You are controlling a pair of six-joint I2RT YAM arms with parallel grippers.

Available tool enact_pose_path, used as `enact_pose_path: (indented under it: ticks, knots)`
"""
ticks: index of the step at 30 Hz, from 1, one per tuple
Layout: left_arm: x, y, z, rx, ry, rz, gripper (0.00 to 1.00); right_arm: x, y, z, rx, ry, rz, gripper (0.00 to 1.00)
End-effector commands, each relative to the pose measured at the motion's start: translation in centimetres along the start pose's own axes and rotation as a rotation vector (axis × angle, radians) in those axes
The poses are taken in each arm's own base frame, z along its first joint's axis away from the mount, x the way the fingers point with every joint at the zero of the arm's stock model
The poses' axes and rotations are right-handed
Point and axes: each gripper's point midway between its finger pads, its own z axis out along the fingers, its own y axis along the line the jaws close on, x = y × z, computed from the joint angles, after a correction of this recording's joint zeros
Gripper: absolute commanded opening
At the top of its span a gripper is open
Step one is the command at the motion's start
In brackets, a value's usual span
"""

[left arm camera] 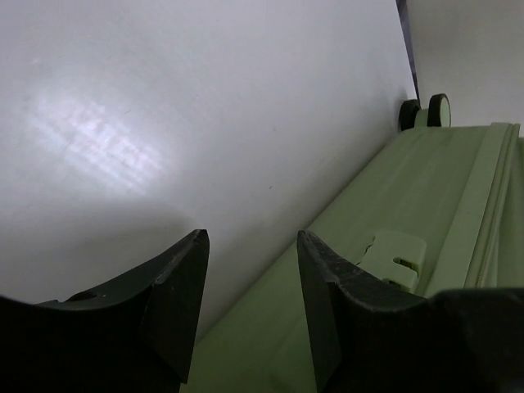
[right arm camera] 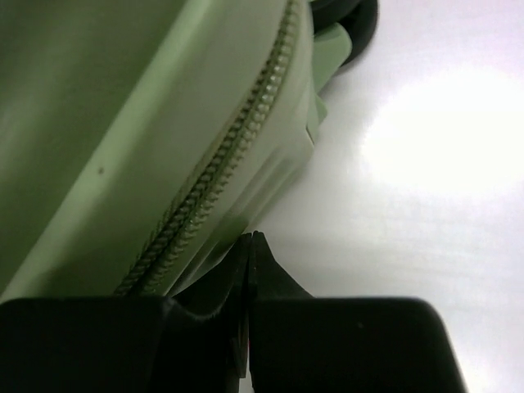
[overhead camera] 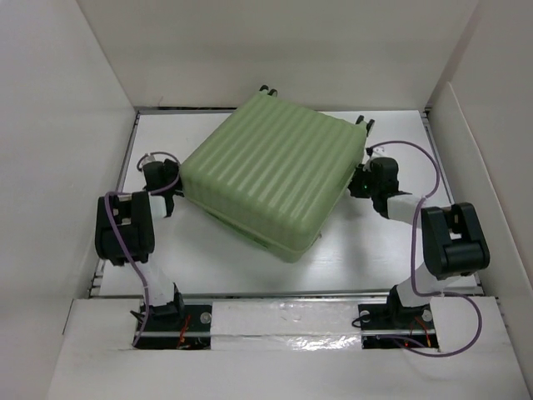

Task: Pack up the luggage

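Observation:
The luggage [overhead camera: 271, 175] is a large light green ribbed suitcase lying closed and turned at an angle on the white table. Black wheels show at its far edge. My left gripper [overhead camera: 169, 190] is at its left side, open and empty; in the left wrist view [left arm camera: 250, 246] the green shell [left arm camera: 393, 213] and one wheel [left arm camera: 426, 110] lie just ahead. My right gripper [overhead camera: 358, 185] is at its right side. In the right wrist view [right arm camera: 252, 237] the fingers are pressed together with nothing between them, right beside the zipper [right arm camera: 221, 164] and a wheel [right arm camera: 348, 24].
White walls enclose the table [overhead camera: 375, 267] on the left, right and back. A raised white ledge [overhead camera: 283, 321] with the arm bases runs along the near edge. Purple cables loop off both arms.

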Motion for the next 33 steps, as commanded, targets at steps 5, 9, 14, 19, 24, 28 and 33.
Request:
enact_pose_path:
  ticks: [5,9,14,19,24,28,33]
  knots:
    - [-2.2,-4.6,-6.9,0.166,-0.165,0.013,0.51,-8.0,8.6,-0.8,-0.324,-0.205,-0.078,0.08]
    - [-7.6,-7.8,-10.8,0.225,-0.371,-0.064,0.69,-8.0,7.0,-2.2,-0.283,-0.192,-0.049,0.37]
    - [-12.6,-17.2,-18.2,0.387,-0.554,-0.008,0.74,-6.8,5.0,-4.7,-0.217,-0.174,-0.042,0.6]
    - [-8.7,-21.8,-22.9,0.503,-0.548,0.13,0.39,-4.9,5.5,-7.8,-0.25,-0.189,-0.058,0.35]
    - [0.5,-20.0,-24.4,0.583,-0.351,0.341,0.0,0.7,8.6,-11.8,-0.422,-0.153,-0.153,0.0]
    - [3.0,-19.1,-29.0,0.635,-0.329,0.449,0.0,5.5,11.0,-15.6,-0.543,-0.114,-0.204,0.0]
    - [6.1,-20.5,-35.5,0.814,-0.231,0.598,0.0,8.4,12.8,-18.6,-0.636,-0.132,-0.257,0.0]
